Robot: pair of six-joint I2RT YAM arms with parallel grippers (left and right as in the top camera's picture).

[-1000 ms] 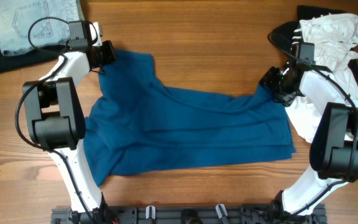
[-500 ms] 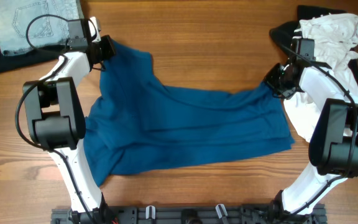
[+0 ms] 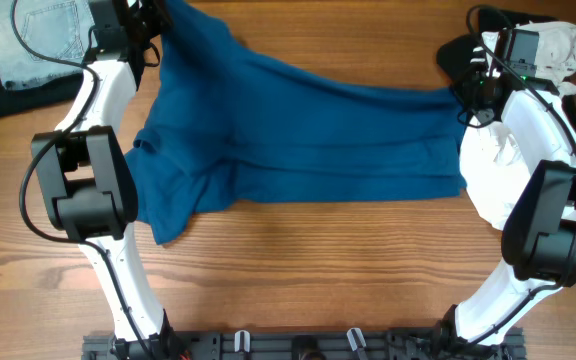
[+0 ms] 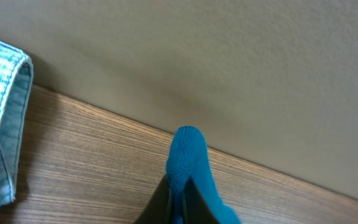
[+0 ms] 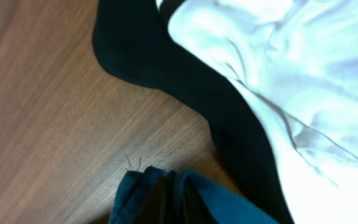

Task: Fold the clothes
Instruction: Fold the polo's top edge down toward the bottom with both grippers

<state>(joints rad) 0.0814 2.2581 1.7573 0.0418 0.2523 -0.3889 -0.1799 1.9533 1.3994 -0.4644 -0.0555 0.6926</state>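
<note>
Blue garment point(image 3: 298, 140): dark teal knit, unfolded, wrinkled, spread wide across table point(image 3: 318, 300) centre. Far edge stretched between two raised corners, far-left and far-right. Near-left part bunched. Folded light denim jeans point(image 3: 48, 35) far-left; crumpled white garment point(image 3: 533, 50) far-right.

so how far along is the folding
Done: only the jeans look folded. In hand: left claw and right claw each pinch the blue shirt at its far edge, spreading it out. Left: no fold in it yet, and the white garment lies crumpled.
</note>
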